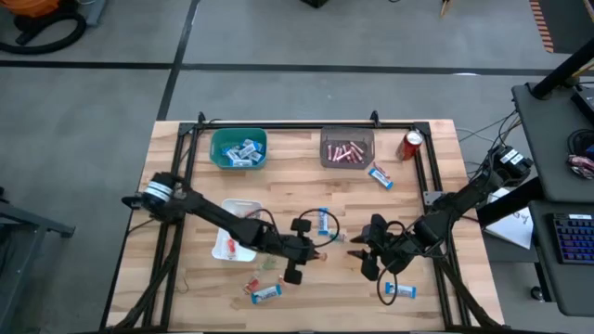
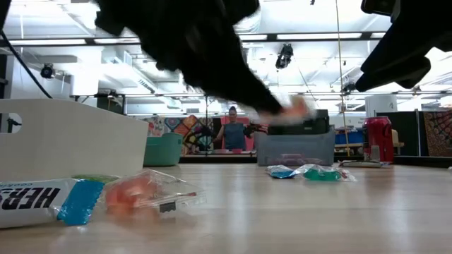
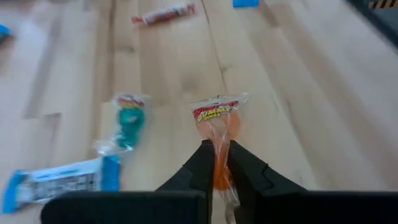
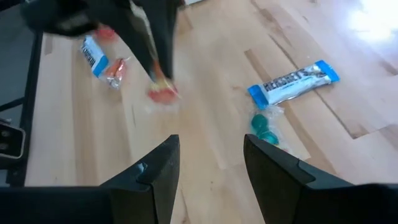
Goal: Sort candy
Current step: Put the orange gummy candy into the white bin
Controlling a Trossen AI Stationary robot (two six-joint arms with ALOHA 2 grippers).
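Blue-and-white bar cut off at low view's edge; blurred dark arm masks background; white bin cropped.

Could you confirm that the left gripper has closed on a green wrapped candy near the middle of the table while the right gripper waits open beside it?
Not quite: the left gripper is shut on an orange wrapped candy, as the left wrist view shows; the green candy lies loose beside it. The right gripper does wait open nearby.
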